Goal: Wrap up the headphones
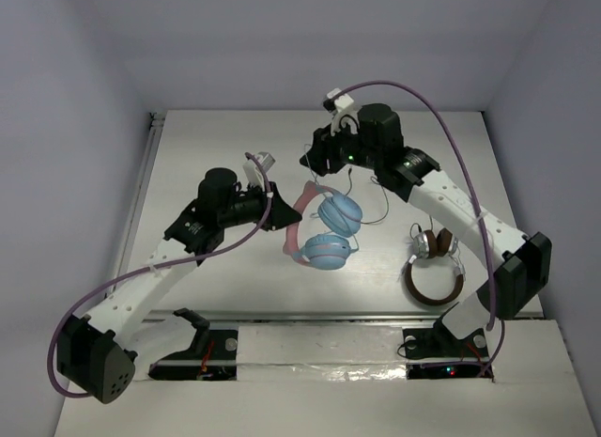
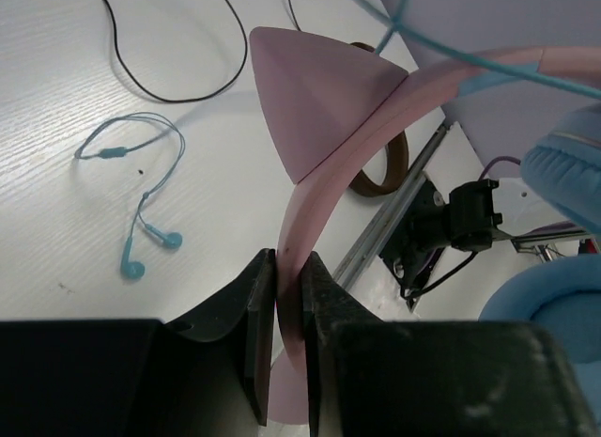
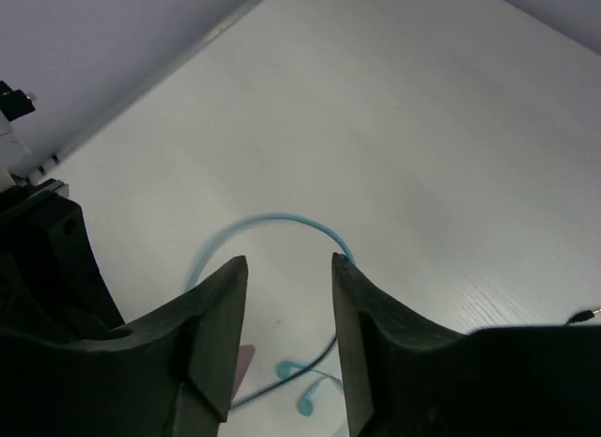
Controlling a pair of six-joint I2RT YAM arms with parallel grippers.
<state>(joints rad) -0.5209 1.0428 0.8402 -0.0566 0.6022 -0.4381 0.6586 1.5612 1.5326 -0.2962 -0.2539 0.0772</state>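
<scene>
Above white table [image 1: 225, 150], we pinch pink-banded, blue-cupped headphones [image 1: 338, 214] in left gripper [image 2: 289, 268]; right gripper [image 3: 288, 263] spread, thin blue cable [image 3: 282, 218] arcing just ahead.

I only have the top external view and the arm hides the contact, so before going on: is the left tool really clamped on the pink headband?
Observer: Yes. The left wrist view shows the left tool shut on the headphones, one finger on each side of the pink band.
Operator: Is the right tool holding anything?
Observer: No. In the right wrist view the right tool is open, with nothing between its fingers.
Operator: Anything lying under the arms that I cannot see?
Observer: Yes. The left wrist view shows light-blue earbuds lying loose on the table.
</scene>
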